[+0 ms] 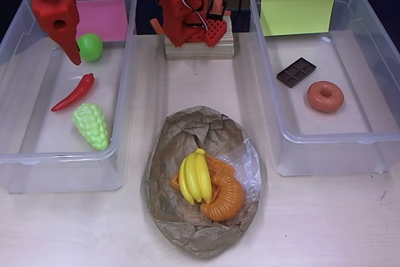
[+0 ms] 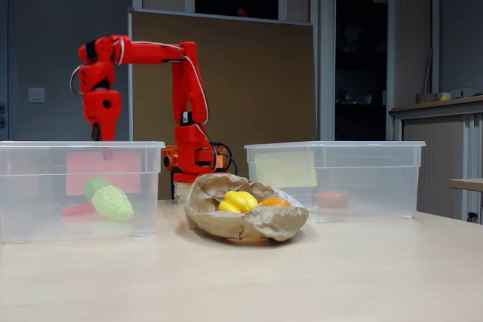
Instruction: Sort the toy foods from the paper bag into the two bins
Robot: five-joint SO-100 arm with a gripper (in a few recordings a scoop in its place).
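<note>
While reaching over the pink-label bin (image 1: 19,42), the hand (image 1: 74,57) points down (fingers pressed together, empty).

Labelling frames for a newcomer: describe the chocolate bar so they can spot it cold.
In the overhead view, find the clear bin with the yellow-green label on the right. Two brown toys lie on its floor. The chocolate bar is the flat, dark, rectangular one scored into squares, nearer the label; the donut beside it is a lighter, round ring.
</note>
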